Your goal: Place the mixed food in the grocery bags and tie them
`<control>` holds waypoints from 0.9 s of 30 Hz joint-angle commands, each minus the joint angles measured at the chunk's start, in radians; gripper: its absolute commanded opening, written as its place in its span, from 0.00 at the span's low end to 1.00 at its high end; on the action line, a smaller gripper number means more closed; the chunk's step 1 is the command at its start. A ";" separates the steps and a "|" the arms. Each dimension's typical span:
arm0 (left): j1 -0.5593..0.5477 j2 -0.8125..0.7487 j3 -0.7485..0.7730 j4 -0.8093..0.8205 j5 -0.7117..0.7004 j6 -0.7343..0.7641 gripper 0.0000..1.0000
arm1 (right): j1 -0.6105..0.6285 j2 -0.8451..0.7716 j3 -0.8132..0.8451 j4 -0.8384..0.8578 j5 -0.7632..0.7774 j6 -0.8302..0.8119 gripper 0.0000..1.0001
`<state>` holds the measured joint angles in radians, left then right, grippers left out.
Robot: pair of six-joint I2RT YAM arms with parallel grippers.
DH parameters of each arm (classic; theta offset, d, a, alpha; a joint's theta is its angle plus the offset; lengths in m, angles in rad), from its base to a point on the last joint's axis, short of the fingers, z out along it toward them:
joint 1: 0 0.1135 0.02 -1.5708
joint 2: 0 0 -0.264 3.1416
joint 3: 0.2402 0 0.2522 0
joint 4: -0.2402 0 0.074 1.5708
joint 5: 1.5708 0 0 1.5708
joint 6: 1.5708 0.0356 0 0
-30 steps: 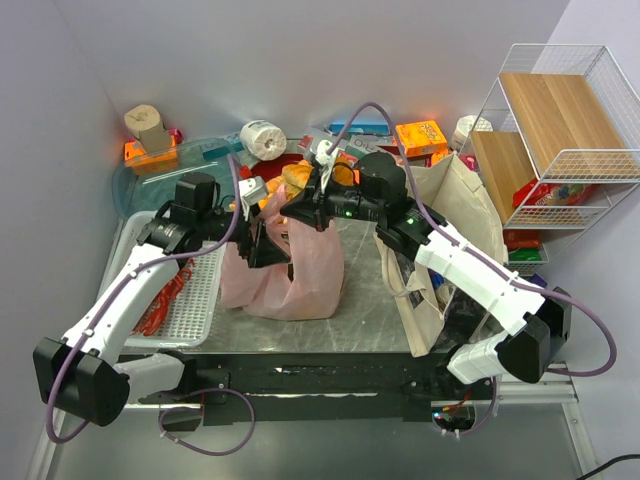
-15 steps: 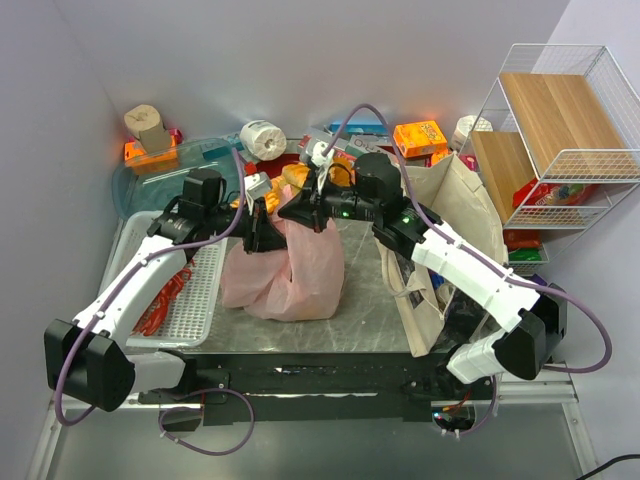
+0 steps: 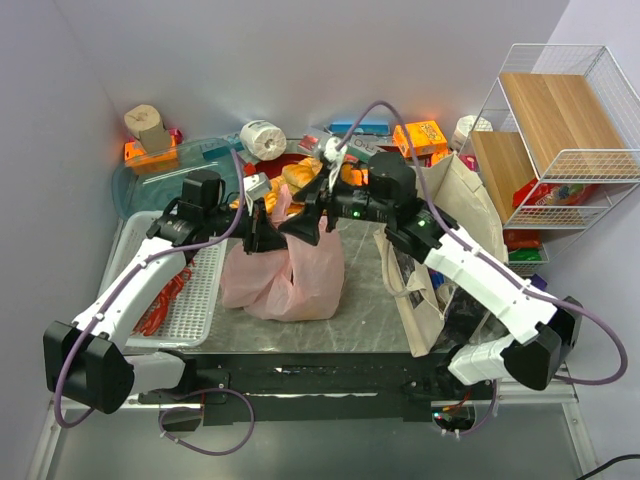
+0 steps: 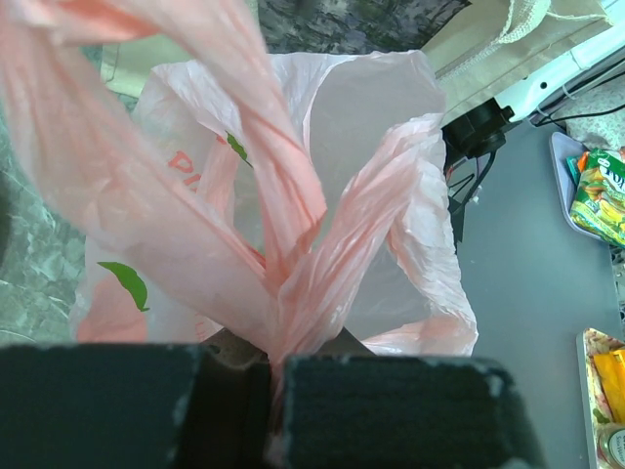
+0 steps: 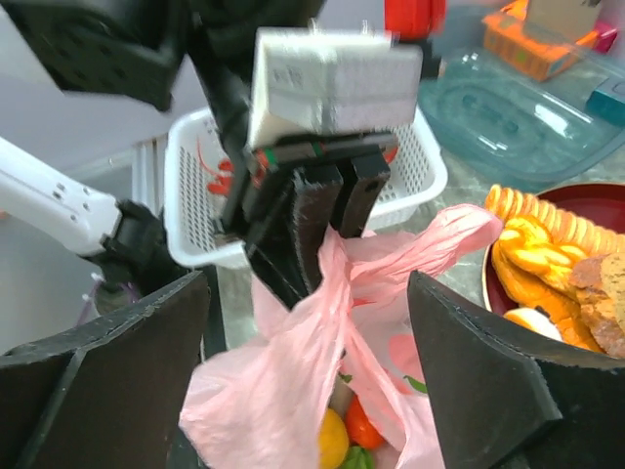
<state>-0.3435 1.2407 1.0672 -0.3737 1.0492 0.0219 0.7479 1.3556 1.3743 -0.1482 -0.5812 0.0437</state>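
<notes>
**Now: left claw (image 4: 273,381) clamped on pink bag (image 3: 285,278) handles, right claw (image 5: 308,391) spread wide**

Left claw is clenched on the bag's twisted handles and holds them up above its mouth. Right claw is released, jaws far apart, sitting over the bag top from the far right. Can't tell whether its pads touch the plastic.

Room:
- Pink bag stands mid-table (image 3: 365,310), its left side just beside the basket (image 3: 195,300).
- A bare strip of tabletop shows between bag and tote (image 3: 462,195), and another in front of the bag toward the near edge.
- Tote stands at the right table edge. The right forearm passes over it.
- Back edge is crowded with plate, tray, rolls and boxes.
- Left wall (image 3: 60,120) is close to the left arm. Wire shelf (image 3: 560,120) stands right of the tote.

Counts:
- 2 arms, 2 bags.
- Right wrist view into the pink bag: 1 lemon (image 5: 332,440), 1 red pepper (image 5: 363,427), 1 green piece (image 5: 354,459) cut off by the frame edge.
- 1 red plate (image 5: 596,200) of breads (image 5: 532,259).
- 1 basket with 1 red lobster (image 3: 160,300).
- 1 clear teal tray (image 3: 150,185).
- 3 paper rolls, two white (image 3: 263,138) and one beige (image 3: 148,125).
- 2 orange boxes (image 3: 420,137).

Surface and room: grey marbled top, pale lilac walls at left and back.
</notes>
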 commanded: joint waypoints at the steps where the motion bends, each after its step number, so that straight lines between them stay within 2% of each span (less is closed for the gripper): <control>1: 0.000 -0.030 -0.001 0.042 0.020 0.009 0.01 | -0.048 -0.012 0.083 0.022 0.052 0.126 0.90; 5: 0.000 -0.041 -0.006 0.050 0.023 0.006 0.01 | -0.104 0.042 0.088 0.065 0.023 0.261 0.90; 11: -0.005 -0.035 -0.009 0.059 0.031 -0.002 0.01 | -0.114 0.131 0.120 0.078 -0.018 0.295 0.90; 15: -0.008 -0.032 -0.006 0.053 0.025 0.000 0.01 | -0.111 0.160 0.101 0.175 -0.069 0.334 0.89; 17: -0.009 -0.035 -0.007 0.053 0.028 0.000 0.01 | -0.113 0.166 0.091 0.202 -0.089 0.352 0.85; 18: -0.009 -0.034 -0.007 0.056 0.028 0.000 0.01 | -0.111 0.172 0.088 0.228 -0.101 0.354 0.70; 20: -0.009 -0.030 -0.006 0.055 0.023 -0.002 0.01 | -0.113 0.171 0.071 0.255 -0.129 0.366 0.54; 21: -0.009 -0.029 -0.004 0.049 0.023 -0.004 0.01 | -0.113 0.159 0.059 0.280 -0.138 0.372 0.40; 22: -0.009 -0.023 -0.003 0.045 0.025 -0.004 0.01 | -0.111 0.151 0.033 0.324 -0.144 0.383 0.30; 24: -0.009 -0.020 0.002 0.038 0.026 -0.005 0.01 | -0.113 0.123 0.009 0.352 -0.141 0.380 0.03; 27: -0.011 -0.017 0.008 0.024 0.012 -0.002 0.02 | -0.113 0.086 -0.032 0.369 -0.128 0.357 0.00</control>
<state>-0.3485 1.2259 1.0603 -0.3592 1.0496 0.0139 0.6323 1.5211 1.3781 0.1085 -0.6941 0.4084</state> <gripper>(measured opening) 0.034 0.018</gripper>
